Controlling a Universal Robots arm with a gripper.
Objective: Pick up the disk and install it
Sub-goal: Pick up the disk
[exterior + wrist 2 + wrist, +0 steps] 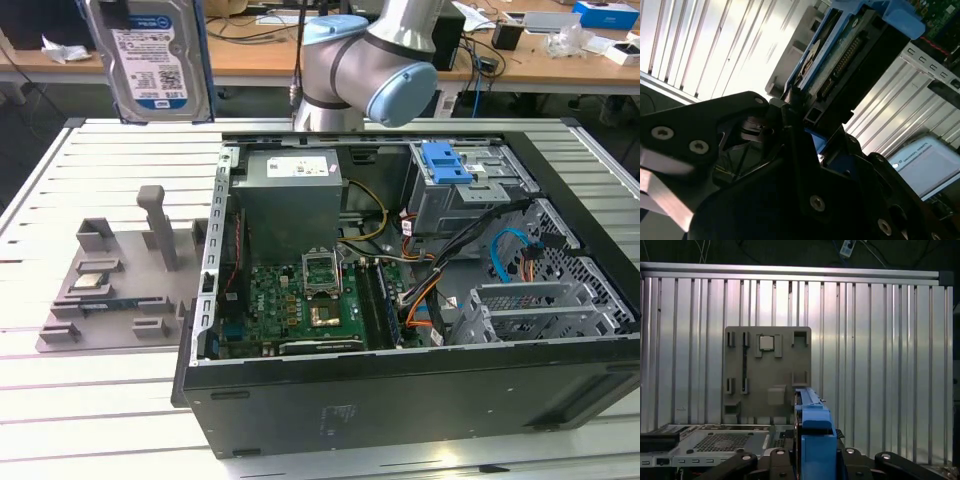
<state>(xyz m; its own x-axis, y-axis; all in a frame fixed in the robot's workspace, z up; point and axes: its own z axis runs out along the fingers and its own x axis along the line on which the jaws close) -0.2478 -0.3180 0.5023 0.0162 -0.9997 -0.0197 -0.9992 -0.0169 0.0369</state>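
The pincer is closed on the disk. In the second wrist view its black fingers press on one short end of the disk, one from each side, and no gap is visible between them and the blue side rails. The jaws stand only as wide as the disk is thick. The connector edge of the disk points towards the pincer.

In the exterior view the disk hangs in the upper left of the frame, high above the table. It stands upright, its white-and-blue label faces the camera, and its upper part is cut by the frame edge. It touches nothing below it and is well apart from the computer case.

The arm is at the top centre of the frame, behind the case. The case lies open on its side in the centre and right, with the motherboard in view. A grey metal box sits above the motherboard, and a blue bracket sits in the upper right of the case.

A grey tray lies on the table on the exterior view's left, just beside the case, with a small chip on it. In the first wrist view the blue rail of the disk shows edge-on, with the tray behind it to the left.
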